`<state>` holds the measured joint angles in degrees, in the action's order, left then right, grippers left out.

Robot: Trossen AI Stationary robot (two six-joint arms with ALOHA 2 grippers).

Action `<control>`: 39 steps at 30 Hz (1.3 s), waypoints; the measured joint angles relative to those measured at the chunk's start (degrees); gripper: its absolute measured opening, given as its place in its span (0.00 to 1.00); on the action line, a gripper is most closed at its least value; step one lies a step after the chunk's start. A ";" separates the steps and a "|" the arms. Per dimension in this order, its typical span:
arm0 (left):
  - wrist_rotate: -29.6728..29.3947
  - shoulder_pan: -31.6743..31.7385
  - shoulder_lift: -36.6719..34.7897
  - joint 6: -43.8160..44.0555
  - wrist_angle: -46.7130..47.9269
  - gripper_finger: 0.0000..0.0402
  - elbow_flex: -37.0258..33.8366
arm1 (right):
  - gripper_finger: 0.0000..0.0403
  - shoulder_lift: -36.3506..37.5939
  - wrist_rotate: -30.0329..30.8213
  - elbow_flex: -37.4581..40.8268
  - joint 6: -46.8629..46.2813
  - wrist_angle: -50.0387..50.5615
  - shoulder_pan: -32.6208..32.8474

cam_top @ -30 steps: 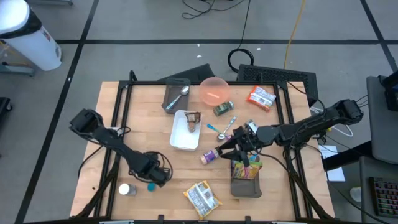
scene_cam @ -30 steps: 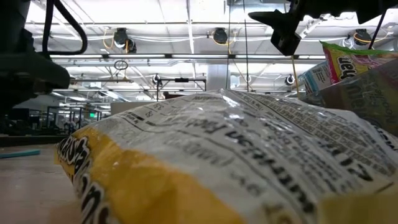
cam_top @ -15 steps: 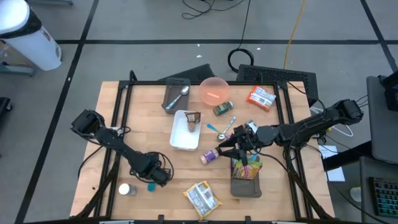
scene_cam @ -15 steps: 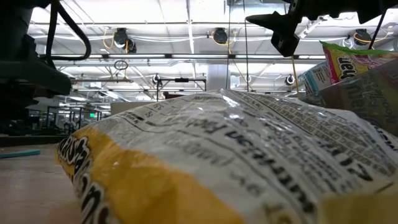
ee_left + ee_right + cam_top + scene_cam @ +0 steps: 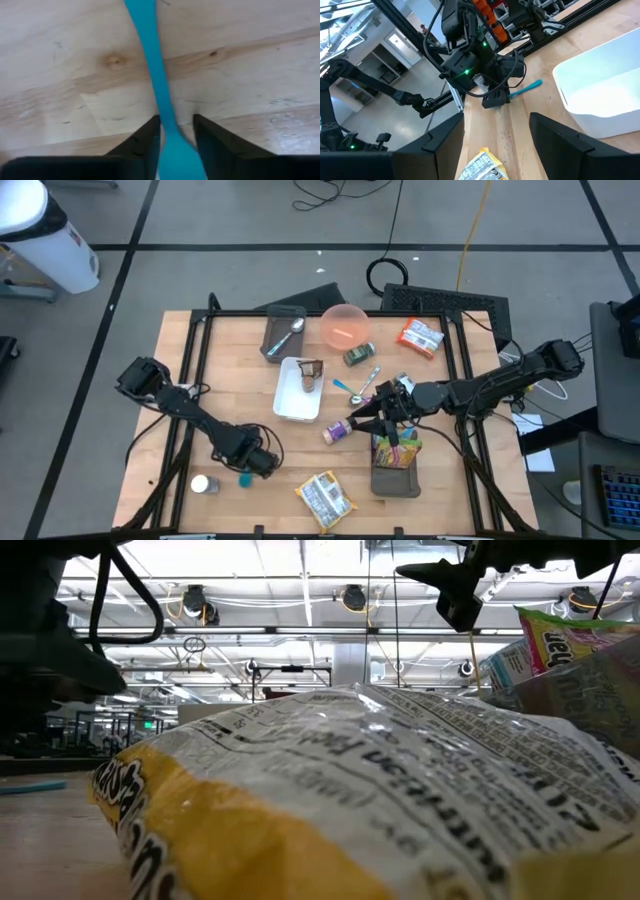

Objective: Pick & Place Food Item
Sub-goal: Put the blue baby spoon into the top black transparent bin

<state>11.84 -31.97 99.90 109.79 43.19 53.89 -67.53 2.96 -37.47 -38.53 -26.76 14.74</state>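
At the near-left part of the desk (image 5: 230, 380), the left hand (image 5: 255, 463) sits low over a teal utensil (image 5: 243, 477). Compared with a second ago it has shifted slightly along the desk and its jaws have narrowed. In the left wrist view the utensil's handle (image 5: 152, 65) runs between the two fingers (image 5: 145, 140). One finger is against it and a sliver of desk shows beside the other, so the jaws are apart and no clamp is made yet.

The right hand (image 5: 365, 420) has barely moved. It hangs with jaws wide and empty above a small purple-labelled jar (image 5: 335, 432), just beside the dark bin (image 5: 395, 488) of snack packets.

As for food items, a yellow snack bag (image 5: 325, 495) lies untouched at the near edge, apart from both hands. Which item the task intends is not evident. The narrowing points to a grasp of the utensil, which is probably not food, so placement has not advanced.
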 joint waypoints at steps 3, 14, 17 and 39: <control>0.38 0.55 0.08 -1.01 -0.61 0.15 -0.02 | 0.54 0.00 -0.02 0.00 -0.01 0.00 0.00; -1.48 2.92 -3.66 -7.56 0.68 0.05 -0.42 | 0.54 0.00 -0.03 0.02 -0.01 -0.02 0.00; -2.57 3.44 -6.54 -9.48 2.46 0.05 -0.34 | 0.54 0.00 -0.04 0.02 0.03 -0.23 0.00; -34.34 5.98 -30.14 -7.20 2.65 0.05 -0.22 | 0.53 0.02 0.20 0.04 6.78 -9.76 -0.02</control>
<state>-22.50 -25.99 69.76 102.59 45.84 53.67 -67.51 3.16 -37.44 -31.75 -36.52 14.72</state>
